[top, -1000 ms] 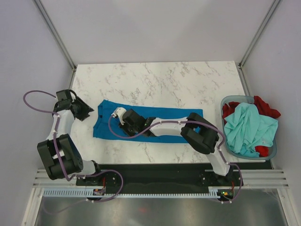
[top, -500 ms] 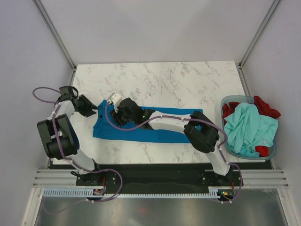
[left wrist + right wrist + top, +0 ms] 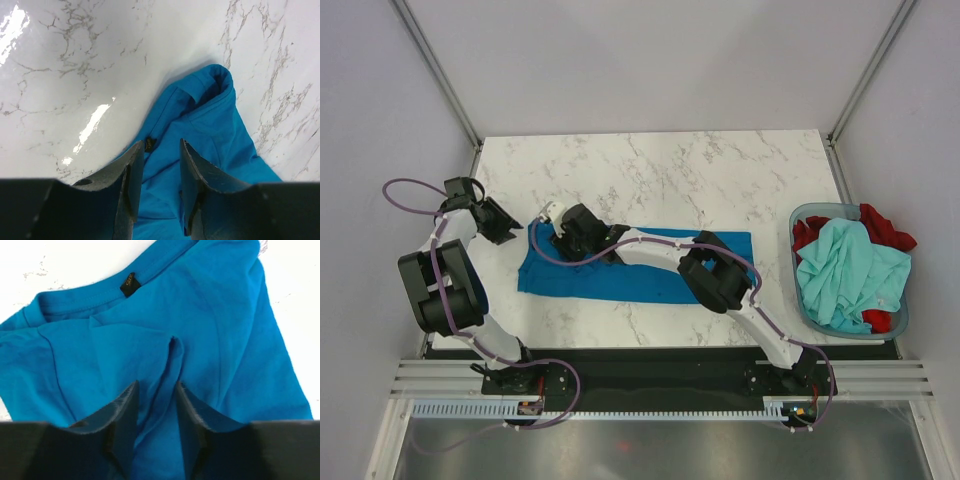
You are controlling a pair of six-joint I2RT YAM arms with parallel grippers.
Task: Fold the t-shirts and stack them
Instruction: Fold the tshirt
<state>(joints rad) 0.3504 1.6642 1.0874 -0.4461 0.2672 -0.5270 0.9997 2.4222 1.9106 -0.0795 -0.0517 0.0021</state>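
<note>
The marble tabletop carries one garment laid out for work. The blue t-shirt is spread flat as a long band parallel to the near edge, its collar end toward the left edge, probably so that it can be folded along its length.

The basket sits against the right edge by the near-right corner. It holds the mint-teal t-shirt heaped over the red t-shirt, both crumpled and, by the look of it, waiting their turn out of the way of the folding space.

The right end effector has been brought right across the tabletop to the collar end of the blue t-shirt. Its fingers are drawn close, with a raised pleat of cloth running up between them, so it appears to be closing on the fabric to lift or pull it.

The left end effector hovers at the shirt's edge nearest the left edge of the tabletop. Its fingers leave a narrow gap over the cloth, and I cannot tell whether they grip anything.

The size tag lies face up inside the collar.
</note>
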